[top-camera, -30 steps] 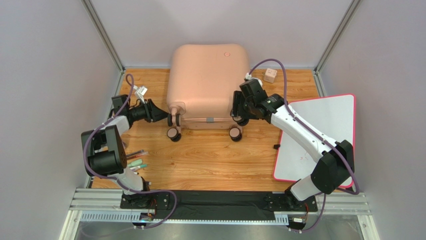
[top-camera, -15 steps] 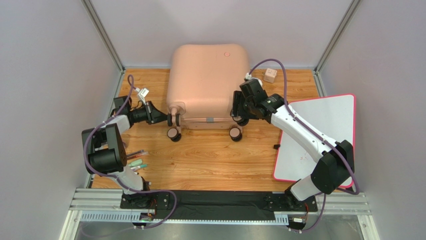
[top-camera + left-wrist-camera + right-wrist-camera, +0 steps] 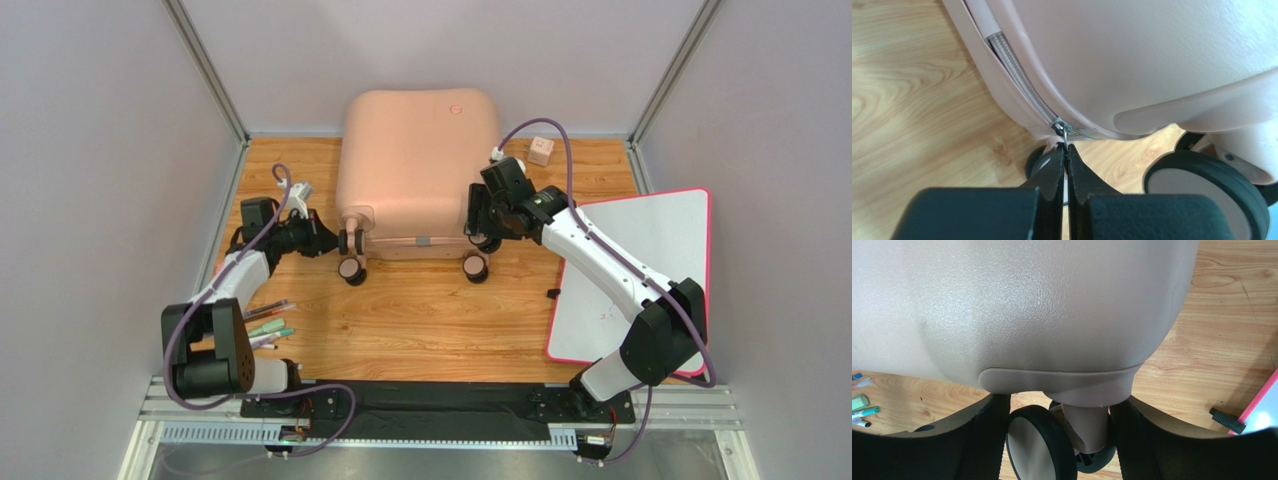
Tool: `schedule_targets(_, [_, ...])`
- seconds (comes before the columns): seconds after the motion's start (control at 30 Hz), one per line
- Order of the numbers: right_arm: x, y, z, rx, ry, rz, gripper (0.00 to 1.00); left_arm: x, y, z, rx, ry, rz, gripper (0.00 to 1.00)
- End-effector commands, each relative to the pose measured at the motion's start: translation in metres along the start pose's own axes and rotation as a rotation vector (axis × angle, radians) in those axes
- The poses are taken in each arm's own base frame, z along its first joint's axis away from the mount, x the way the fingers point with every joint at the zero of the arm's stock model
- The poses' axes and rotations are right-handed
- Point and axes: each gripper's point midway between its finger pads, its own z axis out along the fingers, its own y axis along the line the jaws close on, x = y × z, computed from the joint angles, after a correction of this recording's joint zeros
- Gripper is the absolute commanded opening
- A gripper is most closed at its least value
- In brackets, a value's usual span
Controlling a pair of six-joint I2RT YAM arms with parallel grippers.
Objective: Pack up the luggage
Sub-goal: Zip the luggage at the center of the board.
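The luggage (image 3: 415, 150) is a pale pink hard-shell suitcase lying flat at the back of the wooden table, wheels toward me. Its zipper (image 3: 1017, 75) runs along the left side. My left gripper (image 3: 328, 240) is at the near-left corner, shut on the small metal zipper pull (image 3: 1063, 131); in the left wrist view its jaws (image 3: 1067, 150) meet just below the slider. My right gripper (image 3: 476, 228) is at the near-right corner. In the right wrist view its fingers (image 3: 1059, 405) press on both sides of the caster wheel (image 3: 1039, 445) under the shell (image 3: 1027, 305).
A flat white board with a pink rim (image 3: 640, 270) lies on the right. Several pens (image 3: 268, 322) lie near the left arm's base. A small wooden cube (image 3: 541, 150) sits at the back right, and a small black piece (image 3: 552, 293) by the board's edge.
My left arm has stayed at the suitcase's near-left corner and its jaws have closed on the zipper pull. The right arm has stayed put.
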Motion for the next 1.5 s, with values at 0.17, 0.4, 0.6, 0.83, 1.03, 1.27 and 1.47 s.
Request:
schedule_targets(0.17, [-0.033, 0.017, -0.005, -0.050, -0.119, 0.067, 0.00, 0.029, -0.018, -0.010, -0.166, 0.058, 0.070, 0.00])
schedule_targets(0.4, [-0.033, 0.020, -0.005, -0.065, -0.122, 0.086, 0.00, 0.040, -0.033, 0.000, -0.204, 0.077, 0.093, 0.00])
schedule_targets(0.6, [-0.035, 0.023, -0.006, -0.083, -0.137, 0.118, 0.00, 0.042, -0.041, -0.001, -0.253, -0.008, 0.076, 0.00])
schedule_targets(0.83, [-0.039, 0.027, -0.012, -0.085, -0.170, 0.123, 0.00, 0.053, -0.052, -0.003, -0.233, -0.108, 0.071, 0.00])
schedule_targets(1.03, [-0.042, 0.035, -0.014, -0.097, -0.182, 0.121, 0.00, 0.056, -0.061, -0.003, -0.199, -0.178, 0.072, 0.00])
schedule_targets(1.27, [-0.036, 0.047, -0.011, -0.115, -0.175, 0.130, 0.00, 0.059, -0.079, -0.002, -0.150, -0.239, 0.057, 0.00])
schedule_targets(1.47, [-0.031, 0.060, -0.008, -0.131, -0.161, 0.115, 0.00, 0.060, -0.090, 0.000, -0.106, -0.297, 0.006, 0.00])
